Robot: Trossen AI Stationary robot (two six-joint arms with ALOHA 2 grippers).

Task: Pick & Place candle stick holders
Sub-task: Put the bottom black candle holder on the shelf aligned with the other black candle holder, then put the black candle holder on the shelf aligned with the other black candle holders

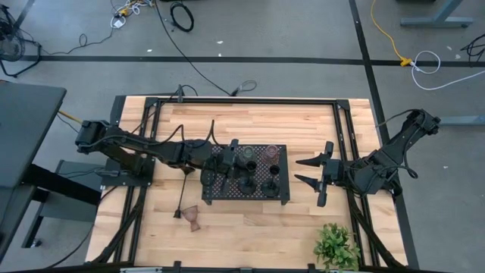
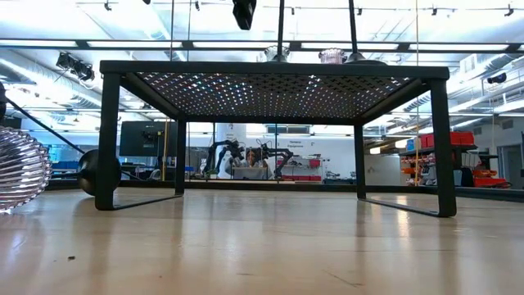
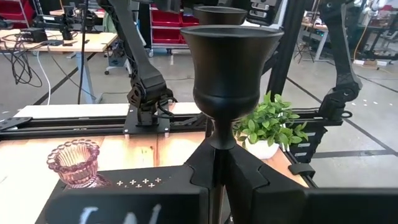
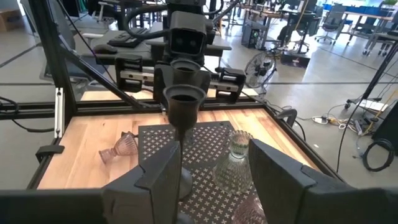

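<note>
My left gripper point(image 1: 229, 162) reaches over the left part of the black perforated tray point(image 1: 282, 199) and is shut on a black candle stick holder point(image 3: 230, 62). On the tray stand a pale green glass holder point(image 4: 233, 158), a pink glass holder point(image 3: 74, 163) and one more black holder point(image 1: 246, 184) point(image 1: 271, 186). On the wood near the tray's left corner, a black holder point(image 1: 182, 201) and a pinkish-brown glass holder point(image 1: 195, 220) lie on their sides. My right gripper point(image 1: 312, 171) waits open, just right of the tray. My left gripper pinches the black holder's thin stem point(image 3: 220, 138) just below its cup, between its two fingers. The fingers point(image 3: 249, 177) come level from the table's left and lie across the stem. The holder stands upright; its base is hidden, so whether it rests on the tray I cannot tell.
A small leafy plant point(image 1: 336, 246) in a white pot stands at the table's near right corner. Black rails point(image 1: 242, 101) frame the tabletop. Bare wood lies in front of the tray point(image 2: 262, 238) and along the near edge.
</note>
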